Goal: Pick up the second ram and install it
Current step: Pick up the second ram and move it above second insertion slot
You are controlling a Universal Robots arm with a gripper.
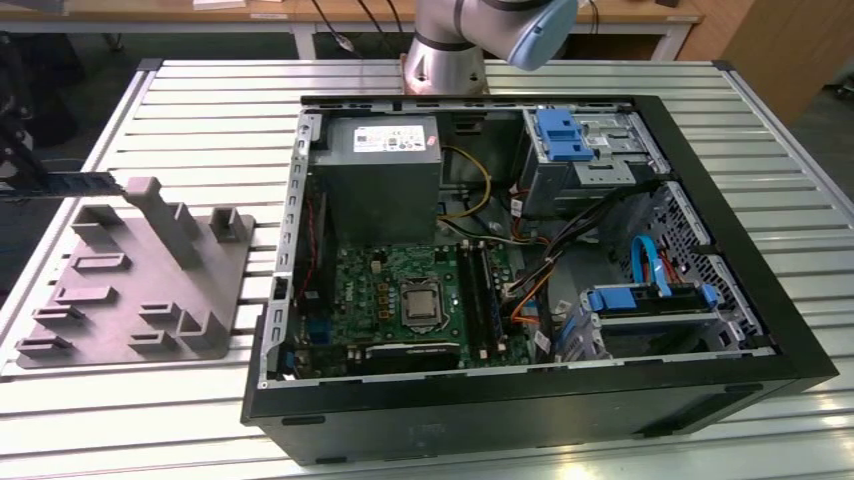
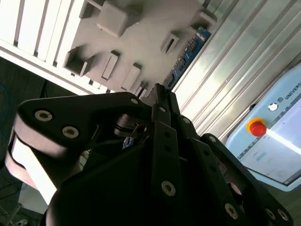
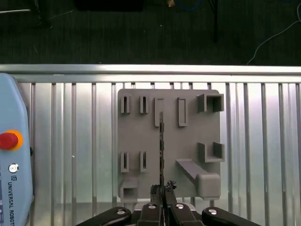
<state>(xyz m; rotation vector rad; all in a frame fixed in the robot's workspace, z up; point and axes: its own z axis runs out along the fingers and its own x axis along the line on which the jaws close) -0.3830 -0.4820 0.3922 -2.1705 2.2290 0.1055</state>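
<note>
Tool clenched on ram. Stick seen edge-on in first wrist view, projecting from fingertips over grey fixture. In exterior view, ram sits at far left of frame, level, near fixture's tall post. Open PC case on table, centre-right of frame.

The fixture is matt plastic, the table shiny metal, the hand matt.

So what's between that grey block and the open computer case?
Just a narrow bare strip of the slatted table, seen in the exterior view.
</note>
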